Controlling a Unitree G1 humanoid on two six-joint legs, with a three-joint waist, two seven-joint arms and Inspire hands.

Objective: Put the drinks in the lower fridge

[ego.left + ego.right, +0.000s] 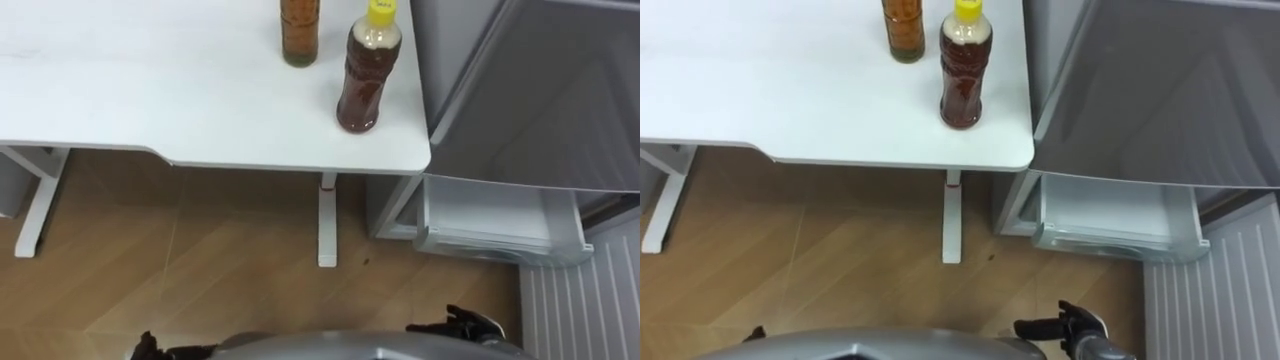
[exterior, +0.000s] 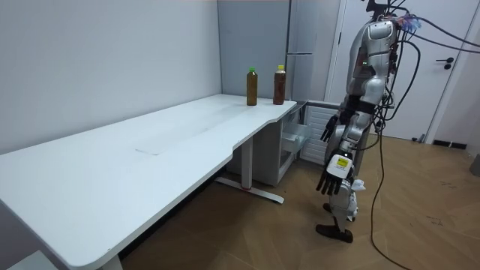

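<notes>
Room view: we count two drinks upright on one surface point(image 2: 150, 161), a green-capped bottle point(image 2: 252, 88) and a yellow-capped bottle point(image 2: 279, 86); left hand point(image 2: 331, 180) and right hand point(image 2: 329, 130) hang loose-fingered, empty.

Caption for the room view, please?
Robot beside open white fridge drawer; green-capped bottle and yellow-capped bottle of brown drink on white table.

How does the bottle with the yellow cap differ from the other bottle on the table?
The yellow-capped bottle has a waisted body and reddish-brown drink; the green-capped bottle looks straighter, its drink more amber. The yellow-capped bottle stands nearer the front edge of the table and the fridge; the green-capped bottle stands further back. Both stand upright, apart, untouched.
</notes>
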